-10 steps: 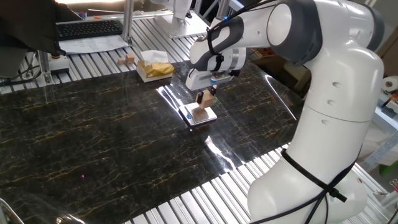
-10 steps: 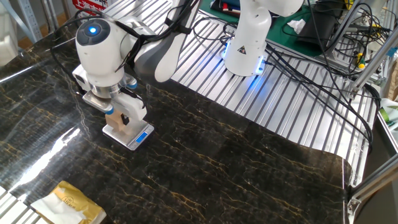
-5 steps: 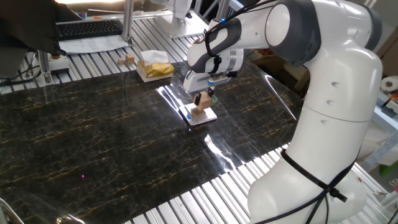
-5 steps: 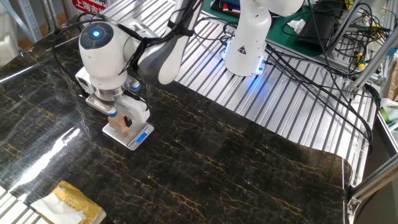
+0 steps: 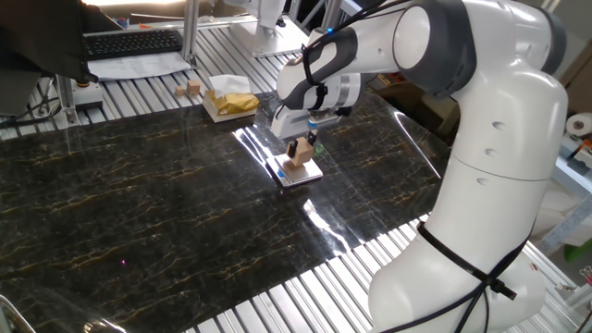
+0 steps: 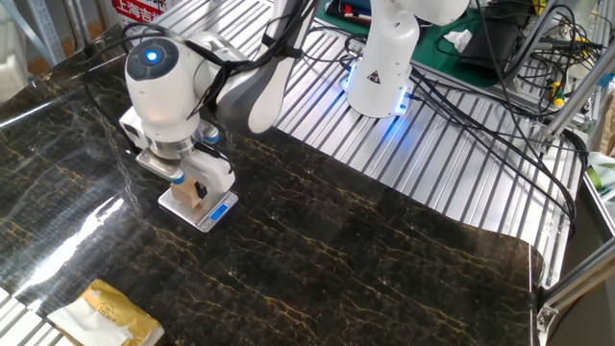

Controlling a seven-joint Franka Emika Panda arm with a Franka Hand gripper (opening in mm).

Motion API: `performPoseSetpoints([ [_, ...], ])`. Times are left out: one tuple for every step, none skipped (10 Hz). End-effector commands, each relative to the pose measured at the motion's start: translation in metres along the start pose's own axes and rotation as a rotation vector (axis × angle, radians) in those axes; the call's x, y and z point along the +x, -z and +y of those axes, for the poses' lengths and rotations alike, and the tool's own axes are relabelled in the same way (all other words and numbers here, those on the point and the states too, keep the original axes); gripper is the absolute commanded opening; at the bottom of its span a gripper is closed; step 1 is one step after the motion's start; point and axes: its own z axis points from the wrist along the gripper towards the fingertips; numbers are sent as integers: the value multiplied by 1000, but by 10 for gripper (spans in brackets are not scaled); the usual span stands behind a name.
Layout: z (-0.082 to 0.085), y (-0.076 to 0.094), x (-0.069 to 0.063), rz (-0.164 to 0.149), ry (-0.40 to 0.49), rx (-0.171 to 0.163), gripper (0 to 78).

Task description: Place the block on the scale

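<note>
Claw [image 5: 301, 151] gripping block [image 5: 295, 168] on scale [image 5: 298, 173], dark marble table [image 5: 139, 203].

Table surface [image 5: 139, 203]: black marble pattern with thin gold-brown veining and white glare streaks; its border is ribbed silver metal. Arm [image 5: 499, 139]: glossy white shells with grey joint sections; a lit blue ring shows on one joint in the other fixed view. Gripper [image 6: 187, 178]: white body, dark fingers, a small blue accent. Block [image 5: 296, 166]: plain light tan wood. Scale [image 6: 213, 211]: silver-white top plate, dark rim, blue mark at one edge. Box [image 5: 229, 104]: tan with yellow material on top. Keyboard [image 5: 129, 42]: black. Tiny block [image 5: 191, 90] near it: tan. Arm base [image 6: 380, 82]: white, with blue glow beneath.
</note>
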Motion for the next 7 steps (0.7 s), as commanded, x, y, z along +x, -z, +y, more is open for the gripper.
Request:
performPoseSetpoints([
  [1, -1, -1, -5, -2, -1, 11],
  [1, -1, -1, -5, -2, -1, 11],
  [1, -1, -1, -4, -2, -2, 11],
  [1, -2, -2, -4, -3, -2, 11],
  [2, -2, -2, -4, -5, -2, 11],
  [3, -2, -2, -3, -8, -2, 11],
  [4, -2, -2, -3, -15, -2, 11],
])
